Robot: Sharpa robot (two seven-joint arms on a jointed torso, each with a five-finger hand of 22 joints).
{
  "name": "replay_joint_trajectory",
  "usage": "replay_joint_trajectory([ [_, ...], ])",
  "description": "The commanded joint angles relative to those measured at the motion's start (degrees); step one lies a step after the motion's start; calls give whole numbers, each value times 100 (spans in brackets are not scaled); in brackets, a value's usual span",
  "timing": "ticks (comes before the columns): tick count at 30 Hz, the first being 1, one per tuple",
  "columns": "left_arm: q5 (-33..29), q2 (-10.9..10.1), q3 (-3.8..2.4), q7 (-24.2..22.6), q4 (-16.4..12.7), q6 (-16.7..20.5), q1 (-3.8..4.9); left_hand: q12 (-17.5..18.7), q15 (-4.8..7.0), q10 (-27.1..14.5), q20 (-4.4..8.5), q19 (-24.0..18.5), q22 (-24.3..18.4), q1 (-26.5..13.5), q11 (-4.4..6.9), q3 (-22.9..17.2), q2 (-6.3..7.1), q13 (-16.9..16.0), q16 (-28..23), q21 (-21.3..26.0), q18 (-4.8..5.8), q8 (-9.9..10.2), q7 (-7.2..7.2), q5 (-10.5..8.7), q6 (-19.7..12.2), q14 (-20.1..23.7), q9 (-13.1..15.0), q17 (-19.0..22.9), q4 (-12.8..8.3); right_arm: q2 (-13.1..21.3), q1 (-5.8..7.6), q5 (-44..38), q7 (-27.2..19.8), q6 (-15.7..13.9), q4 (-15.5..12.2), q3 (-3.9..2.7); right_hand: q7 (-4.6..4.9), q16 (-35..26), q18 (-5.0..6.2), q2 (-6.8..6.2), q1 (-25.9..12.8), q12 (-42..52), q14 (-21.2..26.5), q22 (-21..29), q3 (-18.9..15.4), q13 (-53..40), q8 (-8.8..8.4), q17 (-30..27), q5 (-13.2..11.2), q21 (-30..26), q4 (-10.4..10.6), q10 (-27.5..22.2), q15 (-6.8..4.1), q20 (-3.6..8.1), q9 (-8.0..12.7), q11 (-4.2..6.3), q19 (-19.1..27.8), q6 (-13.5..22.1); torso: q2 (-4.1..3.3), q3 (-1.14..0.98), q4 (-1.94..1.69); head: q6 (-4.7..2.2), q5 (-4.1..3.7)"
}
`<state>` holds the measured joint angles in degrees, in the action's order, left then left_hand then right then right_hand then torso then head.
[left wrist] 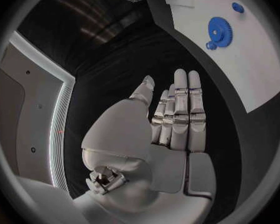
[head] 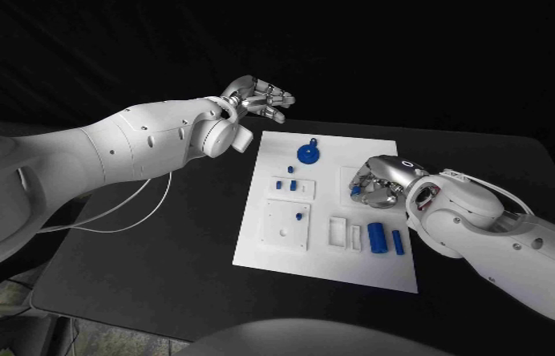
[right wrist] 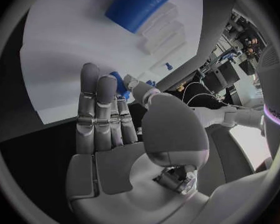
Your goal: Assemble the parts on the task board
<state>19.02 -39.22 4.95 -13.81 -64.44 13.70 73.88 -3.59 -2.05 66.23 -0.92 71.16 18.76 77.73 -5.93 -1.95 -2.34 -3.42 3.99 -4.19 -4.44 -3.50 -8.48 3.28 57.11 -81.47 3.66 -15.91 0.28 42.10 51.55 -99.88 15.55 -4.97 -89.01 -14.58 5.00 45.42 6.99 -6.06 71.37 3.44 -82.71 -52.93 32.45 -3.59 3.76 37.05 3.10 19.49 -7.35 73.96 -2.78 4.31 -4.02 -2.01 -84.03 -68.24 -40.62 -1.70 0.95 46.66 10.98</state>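
The white task board lies mid-table. On it are a blue gear near the far edge, small blue pegs, a blue cylinder and a blue bar near the front right. My right hand hangs low over the board's right middle. In the right wrist view its thumb and a finger pinch a small blue part, half hidden by the fingers. My left hand is raised beyond the board's far left corner, fingers straight and holding nothing. The gear lies ahead of its palm.
A square white inset with one blue peg sits at the board's front left, with clear slotted holders beside it. A white cable loops on the black table to the left. Bare table surrounds the board.
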Motion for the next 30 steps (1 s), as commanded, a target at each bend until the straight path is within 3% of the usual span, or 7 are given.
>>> replay_joint_trajectory([
  [1,9,7,-3,-25,-5,-79,3,2,-5,-15,-14,42,-6,31,1,34,-26,0,-10,-29,92,-14,20,-18,-15,11,9,8,9,-18,-9,-63,17,-355,-37,7,-6,-23,-24,114,9,12,-4,-16,78,0,13,11,-33,38,7,73,-56,33,-21,10,-213,-72,0,6,-4,-6,-8],
  [6,9,2,-2,-20,-3,-86,3,2,-5,-15,-14,42,-6,31,1,34,-26,0,-10,-29,92,-14,20,-18,-15,11,9,8,9,-5,-10,-63,53,-546,-64,8,-15,-48,-46,65,-37,7,-20,-136,576,-6,0,34,-27,138,-127,235,-91,79,-70,40,-188,-197,0,6,-3,-10,-20],
  [10,9,-2,-2,-14,3,-92,3,1,-6,-15,-15,40,-19,32,1,31,-31,0,-11,-30,93,-14,21,-18,-14,18,9,10,8,34,-10,28,68,-546,-120,-2,-23,-63,-34,24,-92,8,-27,-245,757,-8,-5,49,-25,192,-179,267,-96,82,-117,50,-155,-220,-1,2,-3,-10,-13],
  [19,10,-4,-1,-8,12,-95,3,1,-6,-15,-15,40,-19,32,1,31,-31,0,-11,-30,93,-14,21,-18,-14,18,9,10,8,134,-9,537,40,-414,-429,-278,-23,-95,-20,57,-96,8,-32,-326,726,-9,-2,59,-24,178,-209,278,-96,81,-156,52,-134,-219,3,4,1,-3,-8],
  [23,10,0,0,-9,15,-92,3,1,-6,-15,-15,40,-19,32,1,31,-31,0,-11,-30,93,-14,21,-18,-14,18,9,10,8,123,-7,646,6,-408,-612,-343,-23,-106,-12,76,-96,7,-35,-349,695,-9,-3,62,-23,159,-226,279,-96,80,-167,52,-135,-219,1,5,4,-6,0],
  [27,11,1,0,-10,16,-91,3,1,-6,-15,-15,40,-19,32,1,31,-31,0,-11,-30,93,-14,21,-18,-14,18,9,10,8,-31,-7,532,-58,-384,-735,-356,-22,-114,-8,88,-90,6,-37,-363,675,-9,-4,63,-22,144,-236,276,-94,76,-170,51,-131,-215,3,5,10,1,18],
  [30,13,-3,0,-11,19,-88,3,1,-5,-15,-14,40,-24,42,1,29,-29,0,-11,-32,92,-15,21,-18,-15,19,9,11,0,-209,-8,388,-105,-387,-754,-318,-24,-120,-14,90,-89,7,-32,-368,668,-8,-3,62,-23,139,-233,276,-93,71,-172,52,-133,-218,1,2,15,-2,39],
])
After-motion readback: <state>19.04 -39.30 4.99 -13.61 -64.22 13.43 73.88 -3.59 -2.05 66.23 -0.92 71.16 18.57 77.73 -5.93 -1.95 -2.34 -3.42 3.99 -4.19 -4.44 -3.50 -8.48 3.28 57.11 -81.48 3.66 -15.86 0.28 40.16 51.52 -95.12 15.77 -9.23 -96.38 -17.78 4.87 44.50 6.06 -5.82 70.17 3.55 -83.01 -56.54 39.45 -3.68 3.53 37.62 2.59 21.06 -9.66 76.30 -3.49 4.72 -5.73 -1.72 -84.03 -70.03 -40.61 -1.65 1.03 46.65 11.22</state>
